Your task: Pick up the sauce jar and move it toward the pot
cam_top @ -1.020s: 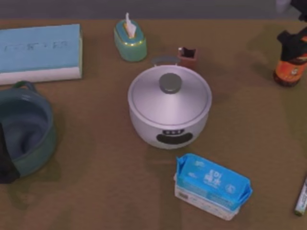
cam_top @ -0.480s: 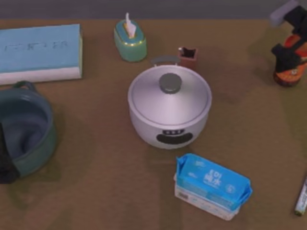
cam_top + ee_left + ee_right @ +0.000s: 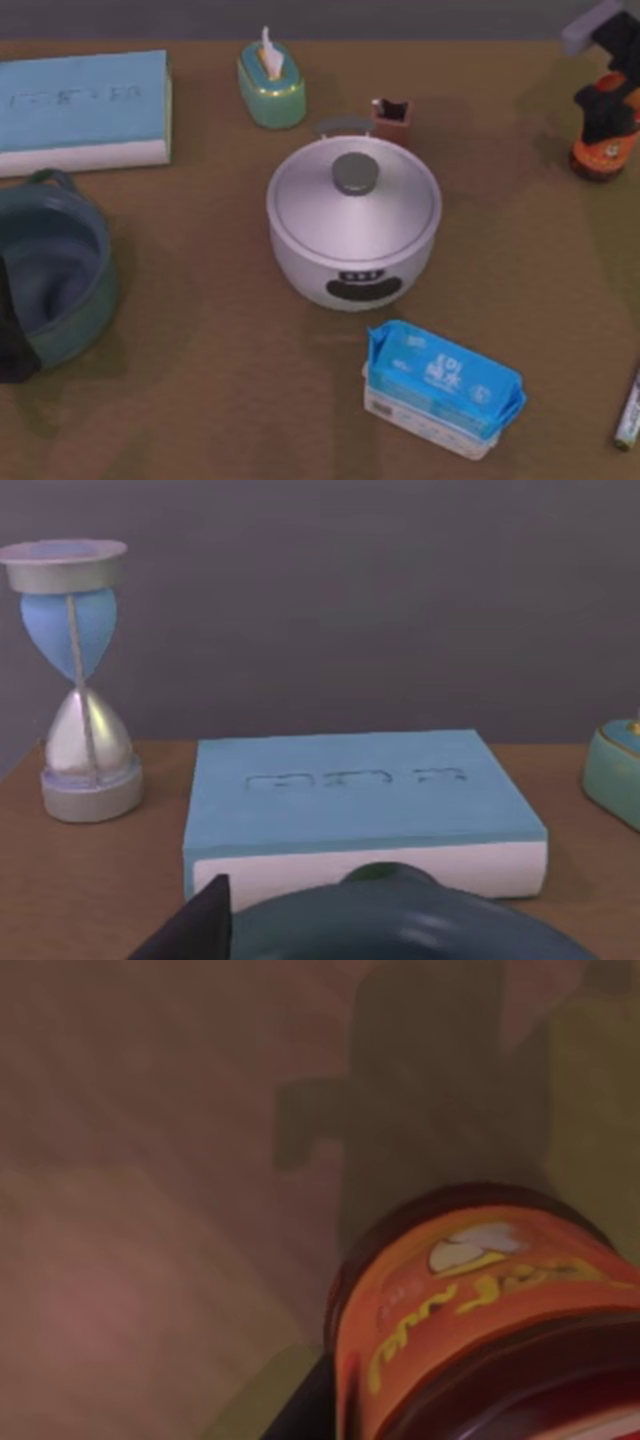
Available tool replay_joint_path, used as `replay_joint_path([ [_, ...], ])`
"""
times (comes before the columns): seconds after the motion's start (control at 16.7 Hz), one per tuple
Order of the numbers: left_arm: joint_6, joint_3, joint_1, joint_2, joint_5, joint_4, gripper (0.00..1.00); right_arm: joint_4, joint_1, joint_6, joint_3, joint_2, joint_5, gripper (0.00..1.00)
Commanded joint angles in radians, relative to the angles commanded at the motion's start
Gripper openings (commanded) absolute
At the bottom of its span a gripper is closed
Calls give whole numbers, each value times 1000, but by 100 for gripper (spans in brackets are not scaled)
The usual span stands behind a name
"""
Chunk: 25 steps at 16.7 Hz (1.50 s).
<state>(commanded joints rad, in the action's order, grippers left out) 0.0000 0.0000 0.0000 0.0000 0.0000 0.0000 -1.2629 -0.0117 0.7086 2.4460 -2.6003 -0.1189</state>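
The sauce jar (image 3: 603,155), with its orange label and dark contents, stands at the table's far right edge. My right gripper (image 3: 607,110) reaches down over it and is shut on it, black fingers against its sides. The right wrist view shows the jar (image 3: 480,1310) very close, with one dark finger (image 3: 305,1410) pressed to its side. The silver-white pot (image 3: 352,225), with domed lid and grey knob, sits mid-table, well left of the jar. My left gripper (image 3: 12,340) is parked at the left edge over the teal basin.
The teal basin (image 3: 85,300) sits at the left. A blue book (image 3: 85,100) lies at the back left, with an hourglass (image 3: 80,680) beside it. A green tissue box (image 3: 271,82) and small brown cup (image 3: 391,118) stand behind the pot. A blue packet (image 3: 442,388) lies in front.
My right gripper came down from the far right corner onto the jar and its fingers drew in against it. The jar stays in the same spot. The left arm is still.
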Motion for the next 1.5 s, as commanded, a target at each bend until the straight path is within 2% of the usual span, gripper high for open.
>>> replay_joint_path([
  [0.3, 0, 0, 0, 0, 0, 0, 100, 0, 0, 0, 0, 0, 0, 2],
  [0.36, 0, 0, 0, 0, 0, 0, 100, 0, 0, 0, 0, 0, 0, 0],
  [1.02, 0, 0, 0, 0, 0, 0, 100, -1, -3, -3, -38, 38, -1, 0],
  [1.5, 0, 0, 0, 0, 0, 0, 100, -13, 8, -1, -445, 461, -5, 0],
])
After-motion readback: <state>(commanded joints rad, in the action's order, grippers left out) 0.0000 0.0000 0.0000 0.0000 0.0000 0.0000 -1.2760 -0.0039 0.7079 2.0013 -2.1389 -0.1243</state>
